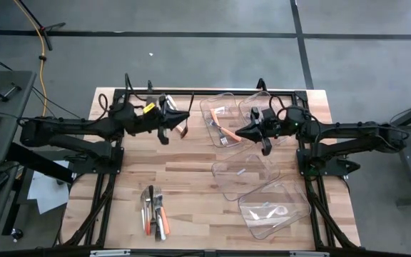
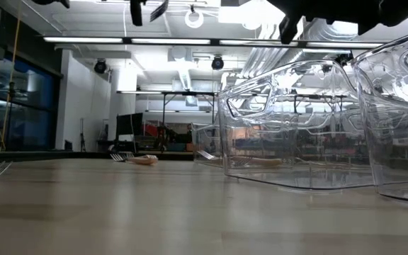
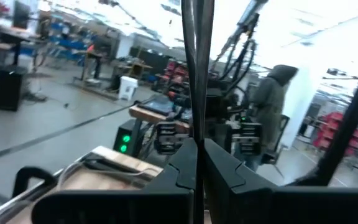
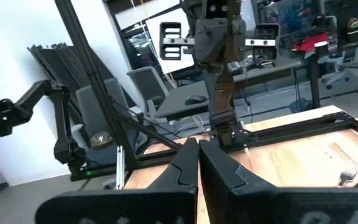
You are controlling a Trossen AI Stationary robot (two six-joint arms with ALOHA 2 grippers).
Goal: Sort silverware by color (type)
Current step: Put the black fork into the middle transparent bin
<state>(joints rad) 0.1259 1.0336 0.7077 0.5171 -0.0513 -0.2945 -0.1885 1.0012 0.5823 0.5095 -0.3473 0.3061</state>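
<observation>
The light wooden desk (image 1: 191, 178) carries four clear plastic bins (image 1: 242, 177); the far-left bin (image 1: 216, 118) holds an orange-handled fork (image 1: 227, 135), apparently sorted. Both dark arms hover level with that bin, the left gripper (image 1: 168, 121) closed on a dark utensil and the right gripper (image 1: 245, 133) closed, empty. The mixed silverware pile (image 1: 155, 212) lies unsorted near the desk's front edge, left of the bins.

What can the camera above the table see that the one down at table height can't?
Only the high view shows the pile of silverware near the table's front edge, both whole arms, and four clear bins laid out at once. Only the low view shows the room behind, with its ceiling lights. Both share the wooden table and an orange-handled fork lying beside the bins.
</observation>
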